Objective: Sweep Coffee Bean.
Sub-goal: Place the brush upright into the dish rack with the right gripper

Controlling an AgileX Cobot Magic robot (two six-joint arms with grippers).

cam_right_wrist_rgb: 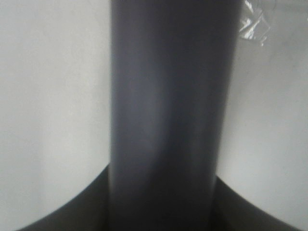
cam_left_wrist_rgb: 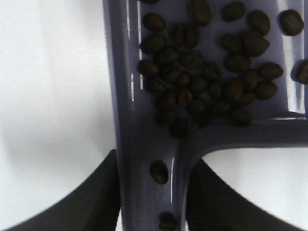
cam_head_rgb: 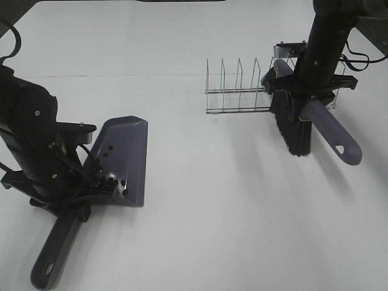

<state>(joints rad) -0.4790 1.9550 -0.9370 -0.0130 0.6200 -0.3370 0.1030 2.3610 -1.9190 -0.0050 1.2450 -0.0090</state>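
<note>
L gripper [cam_left_wrist_rgb: 154,211] is clamped on the dustpan [cam_head_rgb: 130,157] handle, fingers either side of it. R gripper [cam_head_rgb: 306,97] is pinched round the brush [cam_head_rgb: 294,130] handle, over by the wire rack [cam_head_rgb: 239,91], well apart from the pan. Coffee beans [cam_left_wrist_rgb: 202,86] all sit inside the dustpan, heaped at the back wall by the handle joint, w/ a couple down in the handle groove. None seen loose on the table [cam_head_rgb: 212,200].

Handling, as a judgement: beans are light, hard and smooth, so prob. roll at the least tilt, and they're too small to pick singly. Best carried via the pan handle, lip held up.

Beans lie every which way, no shared heading. Pan's long axis runs along its handle: handle end toward the near-left of the high view, lip toward mid-table.
</note>
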